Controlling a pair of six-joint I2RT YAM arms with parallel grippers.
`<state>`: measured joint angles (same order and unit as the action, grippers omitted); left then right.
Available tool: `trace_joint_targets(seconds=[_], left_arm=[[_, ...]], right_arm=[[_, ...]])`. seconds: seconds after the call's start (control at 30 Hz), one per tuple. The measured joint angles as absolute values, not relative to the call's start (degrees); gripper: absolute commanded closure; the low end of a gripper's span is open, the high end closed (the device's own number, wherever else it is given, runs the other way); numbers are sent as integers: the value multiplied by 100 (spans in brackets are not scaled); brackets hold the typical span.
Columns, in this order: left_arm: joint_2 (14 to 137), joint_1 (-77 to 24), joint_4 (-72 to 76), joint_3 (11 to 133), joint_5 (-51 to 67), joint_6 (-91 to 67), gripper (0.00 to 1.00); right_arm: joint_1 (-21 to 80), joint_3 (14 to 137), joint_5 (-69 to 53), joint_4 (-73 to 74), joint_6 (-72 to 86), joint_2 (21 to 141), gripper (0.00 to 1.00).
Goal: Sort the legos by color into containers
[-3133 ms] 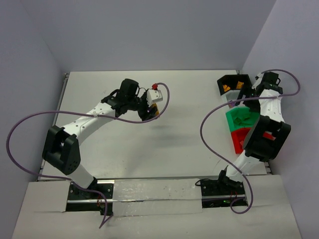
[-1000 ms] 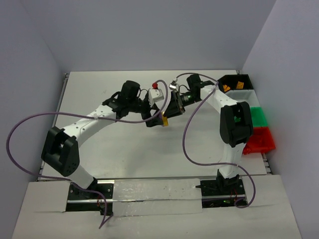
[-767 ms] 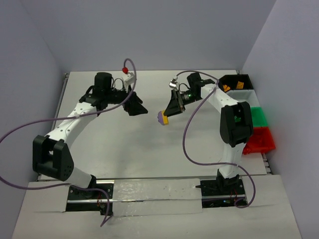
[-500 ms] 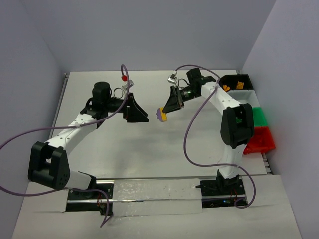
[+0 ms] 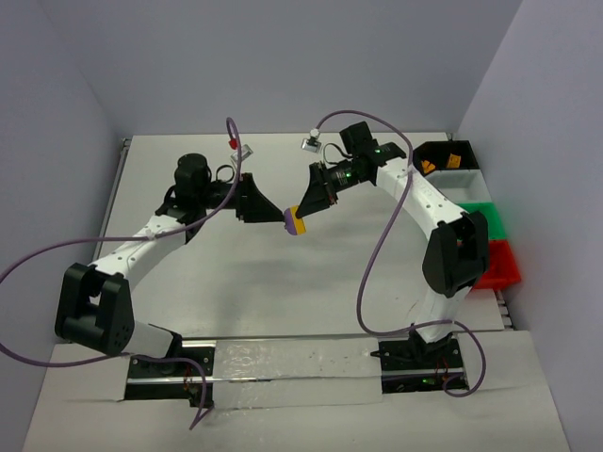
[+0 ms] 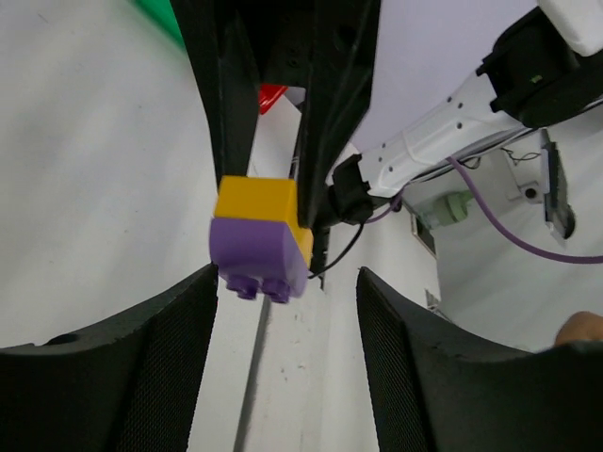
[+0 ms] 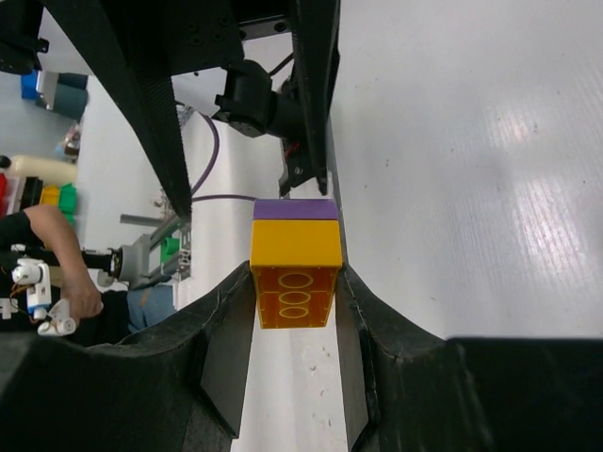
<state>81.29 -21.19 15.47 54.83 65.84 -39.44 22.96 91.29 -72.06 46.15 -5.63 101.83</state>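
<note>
A stacked purple-and-yellow lego block (image 5: 295, 221) hangs in the air over the table's middle. My right gripper (image 5: 301, 215) is shut on its yellow part (image 7: 294, 268), with the purple layer (image 7: 295, 209) pointing away. My left gripper (image 5: 276, 215) faces it from the left, open. In the left wrist view the block (image 6: 259, 240) hangs just past my left gripper (image 6: 287, 275), close to the left finger (image 6: 141, 367) and not clamped. The containers stand in a row at the right edge: black (image 5: 443, 151), white (image 5: 464, 185), green (image 5: 492, 219), red (image 5: 501, 269).
Orange pieces (image 5: 428, 167) lie in the black bin. Purple cables (image 5: 372, 254) loop from both arms over the table. Grey walls close in the table at the back and sides.
The left arm drew back from the block, then turned to face it again with narrower jaws. The right gripper carried the block leftward to the left fingertips.
</note>
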Motion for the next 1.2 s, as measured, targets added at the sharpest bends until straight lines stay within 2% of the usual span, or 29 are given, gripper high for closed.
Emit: trace_joint_targets(seconds=[0.23, 0.37, 0.47, 0.57, 0.63, 0.97, 1.2], left_arm=[[8154, -2313, 1109, 5604, 6361, -3455, 40], [8186, -2444, 1030, 5610, 6435, -3358, 50], [8226, -2528, 1025, 5607, 6525, -3339, 66], [8230, -2532, 1049, 5607, 6576, -3415, 93], [8230, -2534, 1070, 5607, 6613, -3435, 100], [8230, -2448, 1301, 5483, 6653, -3448, 100], [8253, -1931, 23, 5648, 6319, -2049, 100]], right_arm=[[2449, 9129, -7123, 4635, -621, 10035, 100], [2467, 9129, -7084, 4630, -636, 9913, 100], [2471, 9129, -7050, 4631, -662, 9869, 100], [2477, 9129, -7048, 4620, -744, 9847, 100], [2477, 9129, -7030, 4633, -766, 9821, 100], [2238, 9049, -6899, 4793, -1031, 9703, 100], [813, 9060, -6404, 5308, -1545, 9688, 100]])
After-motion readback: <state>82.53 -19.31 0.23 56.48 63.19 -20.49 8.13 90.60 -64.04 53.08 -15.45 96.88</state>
